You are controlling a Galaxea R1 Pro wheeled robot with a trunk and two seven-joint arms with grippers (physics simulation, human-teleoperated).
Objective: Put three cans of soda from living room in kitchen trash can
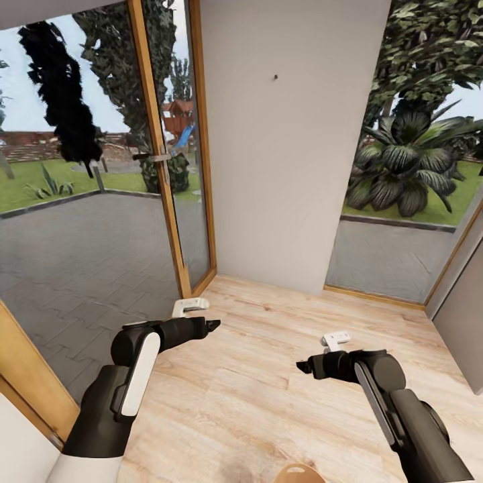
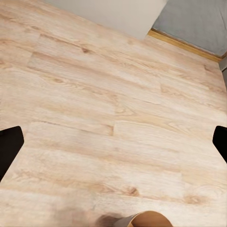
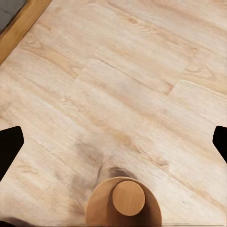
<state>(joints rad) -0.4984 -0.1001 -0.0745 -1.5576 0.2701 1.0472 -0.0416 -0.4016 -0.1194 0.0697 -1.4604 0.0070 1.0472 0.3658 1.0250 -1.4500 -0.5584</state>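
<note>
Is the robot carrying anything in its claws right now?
No. The left gripper and right gripper are both open and empty over the wooden floor.

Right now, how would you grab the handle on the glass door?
Probably around the bar of the door handle, coming straight at it from the room side and pinching it from above and below, since the bar lies level across the wooden frame.

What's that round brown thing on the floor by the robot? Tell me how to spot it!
Start at the pale wooden floor in front of the grey wall, then look between the two black arms, close to the robot. The round wooden thing is there, light brown, open at the top and hollow inside.
</note>
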